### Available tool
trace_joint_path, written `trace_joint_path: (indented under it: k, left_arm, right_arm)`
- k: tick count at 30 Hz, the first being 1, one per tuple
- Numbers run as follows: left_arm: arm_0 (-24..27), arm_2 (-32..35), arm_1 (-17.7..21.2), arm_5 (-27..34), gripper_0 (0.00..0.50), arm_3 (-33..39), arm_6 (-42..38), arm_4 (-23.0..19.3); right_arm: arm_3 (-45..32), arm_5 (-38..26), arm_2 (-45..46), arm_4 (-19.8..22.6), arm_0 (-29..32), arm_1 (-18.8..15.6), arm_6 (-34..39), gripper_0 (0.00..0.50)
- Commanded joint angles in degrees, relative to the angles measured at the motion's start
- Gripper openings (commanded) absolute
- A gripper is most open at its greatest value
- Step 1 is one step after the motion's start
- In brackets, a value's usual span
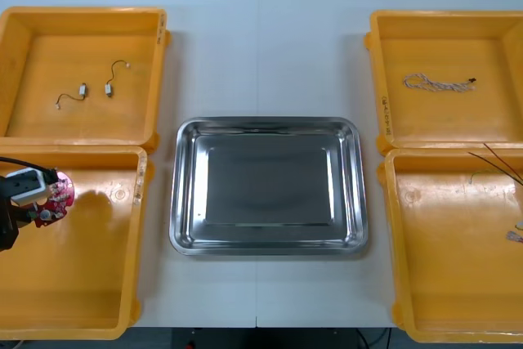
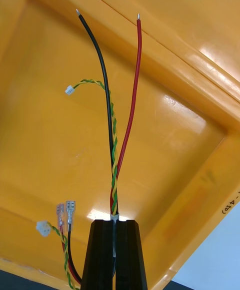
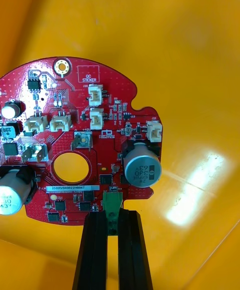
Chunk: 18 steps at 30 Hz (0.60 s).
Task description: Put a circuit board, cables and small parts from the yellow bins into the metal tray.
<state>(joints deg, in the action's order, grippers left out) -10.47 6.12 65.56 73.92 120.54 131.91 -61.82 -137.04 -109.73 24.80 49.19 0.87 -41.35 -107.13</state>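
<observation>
- Light table [image 1: 212, 55] carries a bare, shiny metal tray [image 1: 270, 177] at its middle, with yellow bins [image 1: 49, 46] at both sides.
- We see the left gripper [image 3: 111, 216] clenched on a green connector [image 3: 112, 202] at the rim of the round red circuit board [image 3: 75, 140], holding the board over the outer side of the near left bin [image 1: 82, 284].
- From the board, the tray lies toward the robot's right, beyond the bin's inner wall. We judge that the carry must clear that wall.
- We see the right gripper [image 2: 115, 225] pinching a bundle of cables [image 2: 116, 170] above the near right bin [image 1: 449, 275]. Their long axis runs straight out from the fingers, with the loose ends toward the tray's side.
- Both loads are well apart from the tray, and we cannot call either arm clearly nearer.
</observation>
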Motion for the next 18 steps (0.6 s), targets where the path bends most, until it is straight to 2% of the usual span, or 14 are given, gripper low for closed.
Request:
trace_joint_path:
  k: [1, 5, 9, 18]
  left_arm:
    - [3.87, 1.79, -2.19, 4.92, 0.000, 5.41, -14.05, 3.28]
    - [5.90, 1.79, -3.42, 9.14, 0.000, 7.96, -18.71, 4.34]
    - [8.36, 1.79, -5.01, 13.88, 0.000, 10.86, -23.63, 5.13]
    - [14.25, 0.73, -7.99, 21.88, 0.000, 14.90, -32.51, 5.13]
  right_arm:
    - [-1.91, -0.27, 1.74, 0.99, -2.37, -2.51, 3.06, 0.000]
    - [-2.00, -0.27, 1.12, 1.43, -3.95, -2.42, 4.03, 0.000]
    - [-2.00, -0.27, -0.02, 3.01, -5.36, -2.42, 8.69, 0.000]
    - [-3.58, -0.27, -5.38, 3.63, -7.82, -2.42, 16.07, 0.000]
